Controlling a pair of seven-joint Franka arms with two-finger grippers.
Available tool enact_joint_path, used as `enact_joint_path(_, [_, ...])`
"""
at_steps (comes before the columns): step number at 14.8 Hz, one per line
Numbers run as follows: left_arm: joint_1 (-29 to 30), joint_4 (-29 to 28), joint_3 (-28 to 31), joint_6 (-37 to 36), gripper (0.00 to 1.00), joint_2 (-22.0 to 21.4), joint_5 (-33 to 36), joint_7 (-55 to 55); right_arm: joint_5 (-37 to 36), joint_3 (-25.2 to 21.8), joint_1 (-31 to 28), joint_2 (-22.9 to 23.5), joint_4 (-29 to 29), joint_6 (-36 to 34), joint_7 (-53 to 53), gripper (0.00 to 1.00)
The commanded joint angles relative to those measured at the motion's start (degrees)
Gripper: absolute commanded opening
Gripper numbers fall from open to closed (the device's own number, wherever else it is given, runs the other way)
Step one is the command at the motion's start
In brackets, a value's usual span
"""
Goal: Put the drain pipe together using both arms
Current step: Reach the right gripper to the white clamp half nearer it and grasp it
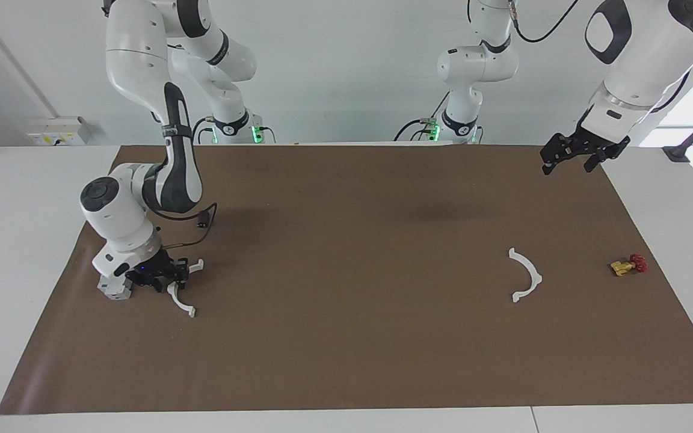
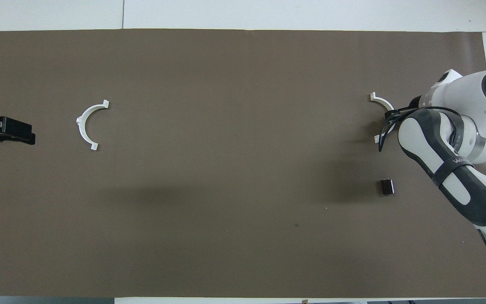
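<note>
The right gripper is seen low at the mat, its fingers set about the middle of one white half-ring – whether they are fully clamped cannot be told. From this half-ring the second half-ring lies well apart, toward the left arm's end, on the mat with its open side facing the first. The left gripper – jaws apart – is held in the air and is judged the nearer to that second piece.
</note>
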Motion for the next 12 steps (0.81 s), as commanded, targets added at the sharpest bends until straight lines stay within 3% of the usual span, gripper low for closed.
enact_joint_path(1, [-0.3,-1.4,0.0,0.6,1.0,-1.7,-0.3,0.0,1.3,0.4,-0.4,0.5,0.3,0.7,-2.1,0.34])
enact_joint_path(4, [0.4,-1.4,0.0,-0.6,1.0,-1.8,-0.3,0.1,0.9,0.4,-0.3,0.5,0.7,0.5,-2.1,0.11])
enact_joint_path(8, [0.4,-1.9,0.0,2.8,1.0,-1.5,-0.3,1.0,0.6,0.8,1.4,1.4,8.0,-7.2,-0.9,0.06])
enact_joint_path(12, [0.4,-3.2,0.0,10.0,1.0,2.4,-0.3,3.8,-2.2,0.8,13.5,4.7,21.6,-20.7,16.6,0.07])
